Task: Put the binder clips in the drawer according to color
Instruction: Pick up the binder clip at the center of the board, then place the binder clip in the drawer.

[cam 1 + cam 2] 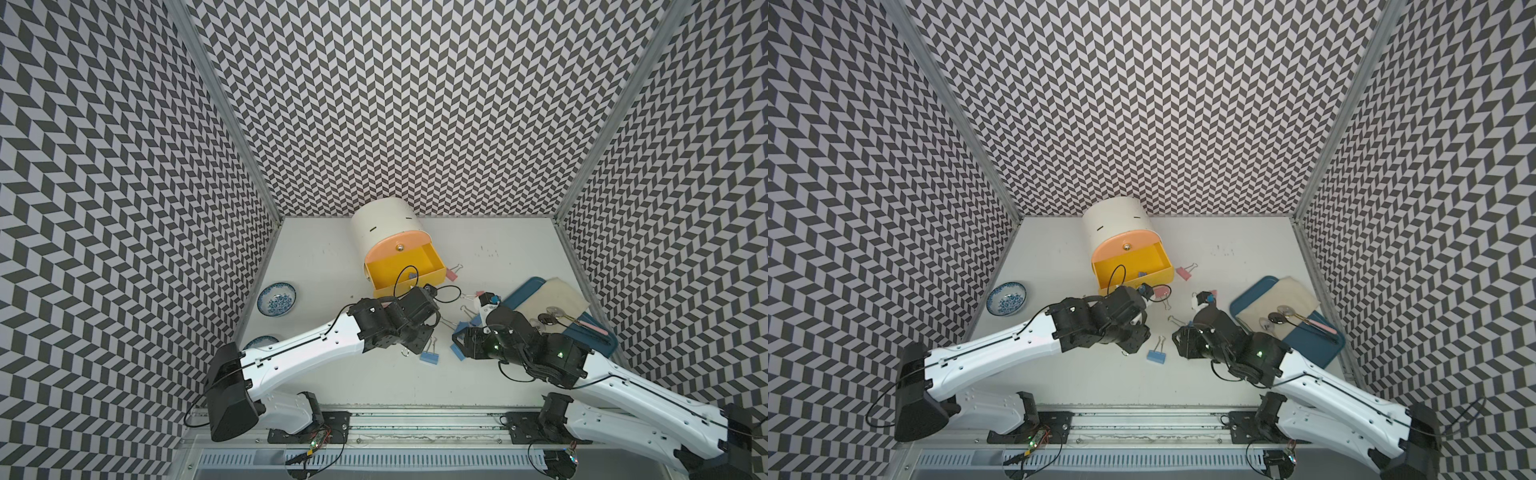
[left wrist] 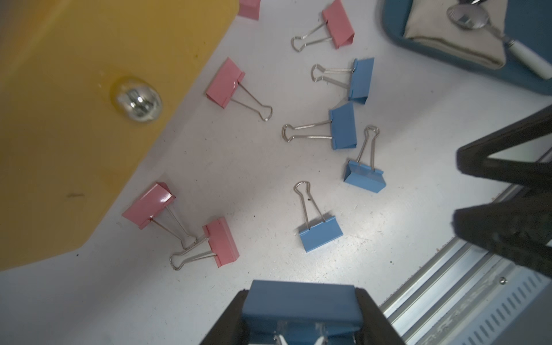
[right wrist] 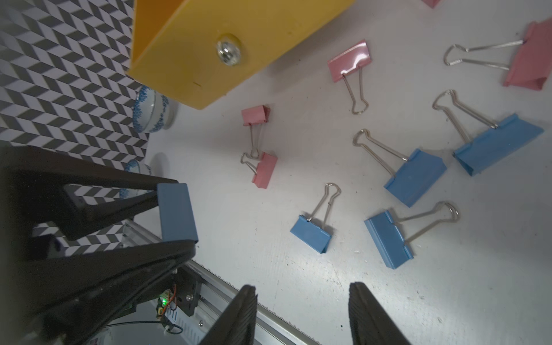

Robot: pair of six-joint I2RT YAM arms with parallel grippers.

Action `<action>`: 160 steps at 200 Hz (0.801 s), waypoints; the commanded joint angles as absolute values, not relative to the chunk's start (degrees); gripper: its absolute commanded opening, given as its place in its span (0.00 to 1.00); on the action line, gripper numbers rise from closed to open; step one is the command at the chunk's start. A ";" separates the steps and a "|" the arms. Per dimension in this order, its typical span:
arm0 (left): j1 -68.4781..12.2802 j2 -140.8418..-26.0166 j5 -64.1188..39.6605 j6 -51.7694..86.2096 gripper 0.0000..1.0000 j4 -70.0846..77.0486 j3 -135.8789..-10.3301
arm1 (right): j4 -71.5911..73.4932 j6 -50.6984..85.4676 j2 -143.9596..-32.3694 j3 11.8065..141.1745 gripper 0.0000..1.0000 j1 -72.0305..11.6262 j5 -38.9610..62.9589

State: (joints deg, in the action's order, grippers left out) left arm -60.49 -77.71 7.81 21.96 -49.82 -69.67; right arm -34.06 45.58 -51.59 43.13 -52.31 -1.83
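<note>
Here the left jaws pinch a blue binder clip [image 2: 301, 310] by its body, near the front of the open yellow drawer [image 1: 399, 270].
The right jaws stand spread and empty above the table [image 1: 395, 382], a loose blue clip [image 3: 312, 237] lying nearest them. More blue and pink clips are scattered between the drawer and the teal tray [image 1: 1252, 297]; two pink clips [image 2: 149, 206] with crossed wire handles lie close by the drawer's knobbed front, and another pink clip [image 1: 452, 272] just beside its side wall. A patterned bowl [image 1: 277, 298] sits well apart, on the left arm's side.
</note>
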 commanded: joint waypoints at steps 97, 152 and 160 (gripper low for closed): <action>-43.04 -81.69 10.73 9.37 0.49 -56.82 -91.45 | -26.00 37.84 -57.94 55.80 0.54 -39.92 11.38; -37.91 -83.14 15.67 2.81 0.50 -51.21 -90.52 | -26.53 36.67 -58.50 56.16 0.54 -36.88 13.53; -37.50 -83.14 15.98 2.31 0.50 -50.14 -89.90 | -26.62 36.52 -58.61 56.24 0.54 -36.53 13.67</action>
State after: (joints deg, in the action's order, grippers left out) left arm -38.44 -82.89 13.06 6.57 -54.46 -90.15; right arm -28.25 38.00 -58.22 54.70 -37.56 12.10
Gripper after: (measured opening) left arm 0.537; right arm 0.540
